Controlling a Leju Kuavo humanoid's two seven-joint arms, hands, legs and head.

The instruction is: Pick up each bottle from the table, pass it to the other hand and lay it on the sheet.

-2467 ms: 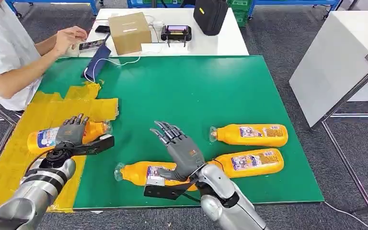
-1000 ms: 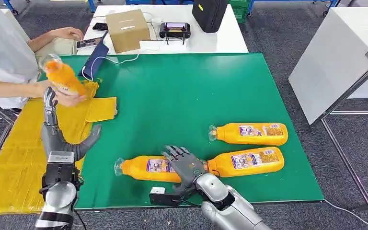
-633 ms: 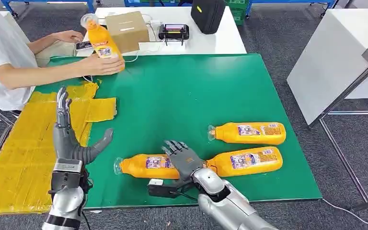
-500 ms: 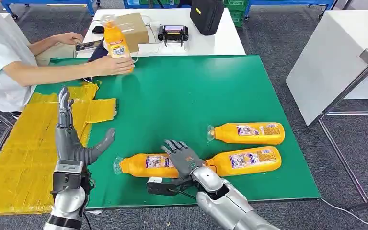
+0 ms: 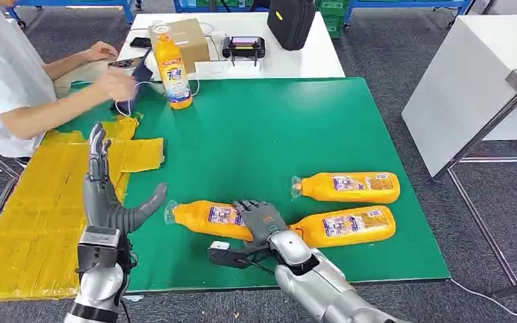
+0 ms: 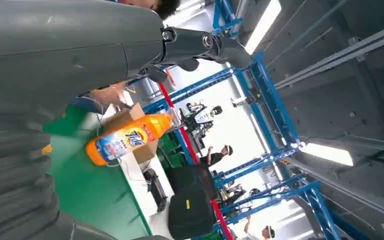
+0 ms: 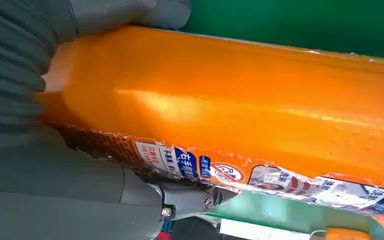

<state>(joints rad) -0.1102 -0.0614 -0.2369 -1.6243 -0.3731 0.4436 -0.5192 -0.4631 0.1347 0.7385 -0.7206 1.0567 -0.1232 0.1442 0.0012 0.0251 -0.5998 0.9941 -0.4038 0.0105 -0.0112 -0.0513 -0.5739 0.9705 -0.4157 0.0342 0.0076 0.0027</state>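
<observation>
My right hand gripped the near bottle, fingers partly hidden; my left hand stood spread, empty.

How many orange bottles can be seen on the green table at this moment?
4. One stands upright at the far left edge near the person. Three lie near the front: one under the right hand, one beside it to the right, one behind that.

Left hand raised upright, fingers spread; right hand curled palm-down, gripping.
</observation>
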